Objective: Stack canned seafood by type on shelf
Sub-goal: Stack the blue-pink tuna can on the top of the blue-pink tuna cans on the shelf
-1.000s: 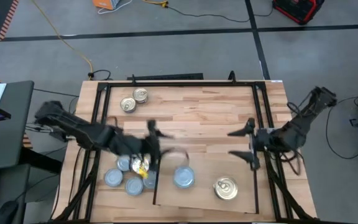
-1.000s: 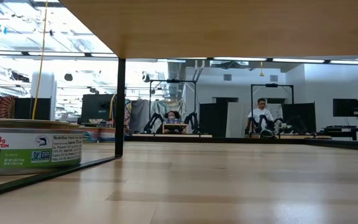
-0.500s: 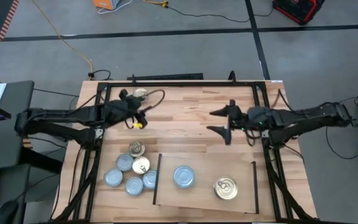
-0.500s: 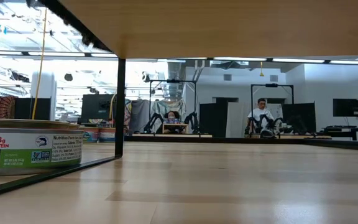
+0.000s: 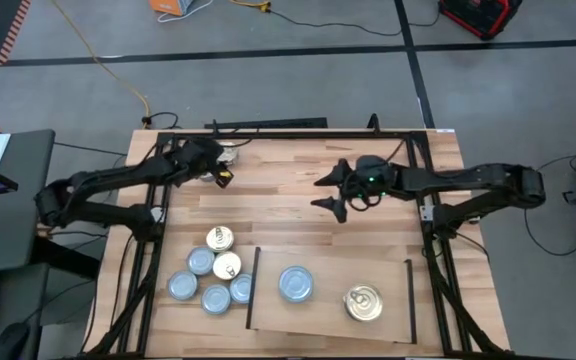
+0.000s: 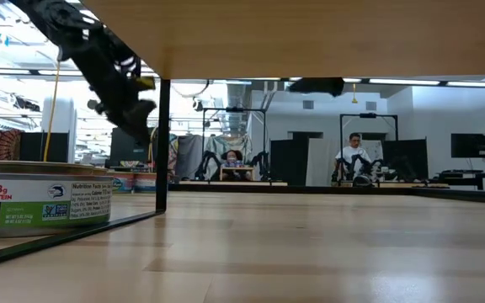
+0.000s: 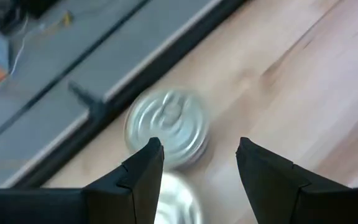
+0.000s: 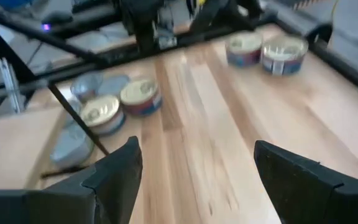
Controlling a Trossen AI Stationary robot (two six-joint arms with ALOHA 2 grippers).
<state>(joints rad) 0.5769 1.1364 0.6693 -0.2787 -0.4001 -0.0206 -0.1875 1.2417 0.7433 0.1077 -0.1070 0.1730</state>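
From above, the left gripper [image 5: 220, 165] hangs over the far-left corner of the tabletop [image 5: 298, 195], right above a pair of tins [image 5: 230, 153] it mostly hides, presumably lining up a pick. The right gripper [image 5: 330, 191] hovers mid-table, fingers spread and empty. A cluster of tins [image 5: 211, 277], gold lids mixed with silvery-blue, waits just left of the shelf [image 5: 328, 320], which already carries one silvery-blue tin [image 5: 295, 283] and one gold tin [image 5: 364, 302], apart, as if starting two stacks. At table height, a labelled tin [image 6: 42, 205] sits close by at the left. The left wrist camera shows parted fingers [image 7: 142, 177] straddling a silvery lid [image 7: 166, 124], nothing gripped. The right wrist camera looks past its wide-open fingers [image 8: 117, 171] toward that far pair [image 8: 267, 51] and the cluster [image 8: 114, 102].
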